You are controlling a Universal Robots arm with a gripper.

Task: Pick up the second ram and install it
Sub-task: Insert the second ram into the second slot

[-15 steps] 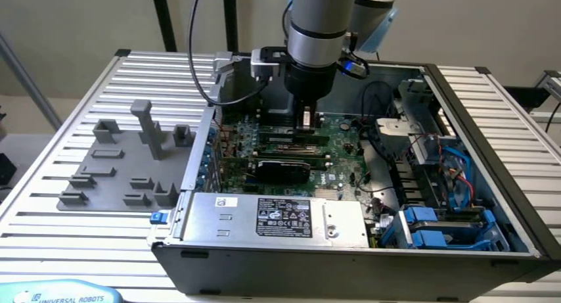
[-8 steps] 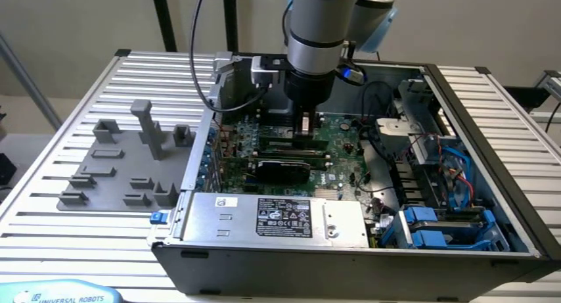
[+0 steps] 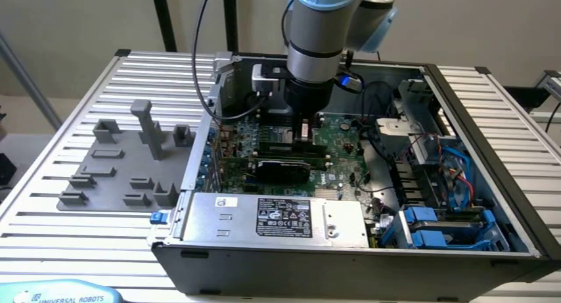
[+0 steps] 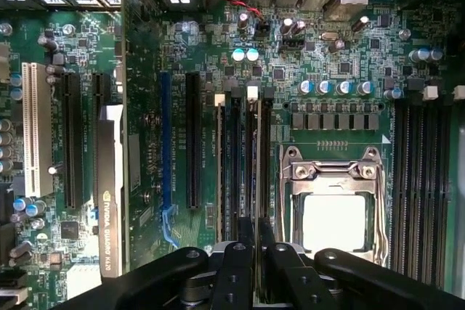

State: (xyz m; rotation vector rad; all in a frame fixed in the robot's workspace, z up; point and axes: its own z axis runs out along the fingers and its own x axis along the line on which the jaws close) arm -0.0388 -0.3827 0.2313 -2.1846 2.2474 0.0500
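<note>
Sitting at the exterior view's left, a grey plastic fixture (image 3: 123, 165) is resting on the slatted table (image 3: 70, 106), well apart from the open computer case (image 3: 351, 250). At the frame's centre the arm is reaching down into the case over the motherboard (image 3: 337, 135), with the gripper (image 3: 303, 133) just above the memory slots. In the wrist view the gripper (image 4: 256, 234) is closing its fingers (image 4: 236, 259) tightly on the edge of the second ram (image 4: 256, 172), which is standing upright in a slot beside the CPU socket (image 4: 333, 212). A power supply (image 3: 280, 217) is lying along the lower front.
</note>
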